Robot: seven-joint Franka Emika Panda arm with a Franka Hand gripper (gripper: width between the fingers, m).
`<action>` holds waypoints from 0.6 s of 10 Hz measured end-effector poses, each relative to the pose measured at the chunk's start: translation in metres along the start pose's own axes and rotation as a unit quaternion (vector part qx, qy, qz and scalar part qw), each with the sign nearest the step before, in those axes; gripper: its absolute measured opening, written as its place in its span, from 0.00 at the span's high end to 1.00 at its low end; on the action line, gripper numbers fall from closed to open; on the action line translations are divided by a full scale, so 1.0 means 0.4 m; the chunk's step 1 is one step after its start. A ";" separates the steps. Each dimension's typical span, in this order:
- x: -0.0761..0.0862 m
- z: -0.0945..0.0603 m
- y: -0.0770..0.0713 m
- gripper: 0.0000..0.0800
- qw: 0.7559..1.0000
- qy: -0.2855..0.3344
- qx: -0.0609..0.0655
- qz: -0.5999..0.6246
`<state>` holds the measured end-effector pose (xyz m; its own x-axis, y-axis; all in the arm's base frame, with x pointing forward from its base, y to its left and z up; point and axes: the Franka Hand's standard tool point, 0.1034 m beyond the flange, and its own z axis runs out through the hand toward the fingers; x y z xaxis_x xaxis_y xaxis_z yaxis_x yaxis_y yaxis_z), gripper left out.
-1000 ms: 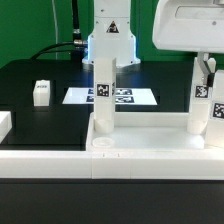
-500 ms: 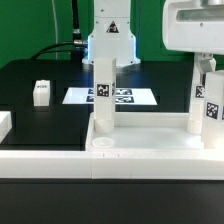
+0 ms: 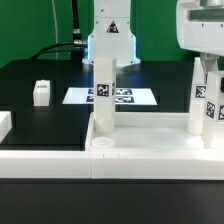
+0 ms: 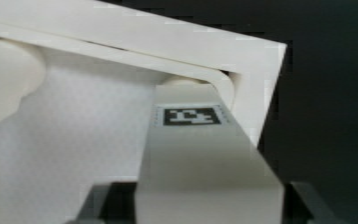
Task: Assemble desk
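The desk slab [image 3: 150, 143] lies at the front with its corner sockets up. One white tagged leg [image 3: 104, 95] stands in its left socket and another leg [image 3: 198, 100] stands at the right. My gripper [image 3: 208, 72] hangs over the slab's right end, partly cut off by the frame edge, shut on a third leg [image 3: 214, 108] that reaches down to the slab. In the wrist view this tagged leg [image 4: 202, 150] runs from between my gripper's [image 4: 211, 205] dark fingers [image 4: 115, 203] to a raised corner of the slab [image 4: 87, 60].
A loose tagged leg [image 3: 41, 92] lies on the black table at the exterior view's left, with a white block [image 3: 4, 124] at the edge. The marker board [image 3: 75, 96] lies behind the slab. A long low white rail [image 3: 45, 163] runs along the front. The robot base [image 3: 110, 35] stands behind.
My gripper has turned, and the leg it holds has moved slightly with it. The other legs and the slab have not moved.
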<state>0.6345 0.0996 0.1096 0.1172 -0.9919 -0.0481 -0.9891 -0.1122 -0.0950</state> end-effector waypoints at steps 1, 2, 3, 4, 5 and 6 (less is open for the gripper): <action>0.000 0.000 0.000 0.62 1.000 0.000 0.000 0.002; 0.000 0.001 0.001 0.62 1.000 0.000 0.000 -0.004; 0.000 0.002 0.001 0.40 1.000 0.000 -0.001 -0.020; -0.001 0.002 0.002 0.24 0.999 0.001 -0.004 -0.036; -0.002 0.001 0.001 0.24 0.998 0.002 -0.005 -0.070; -0.004 0.001 0.001 0.20 0.991 0.006 -0.006 -0.132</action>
<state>0.6341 0.1011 0.1092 0.3719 -0.9282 -0.0119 -0.9249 -0.3694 -0.0902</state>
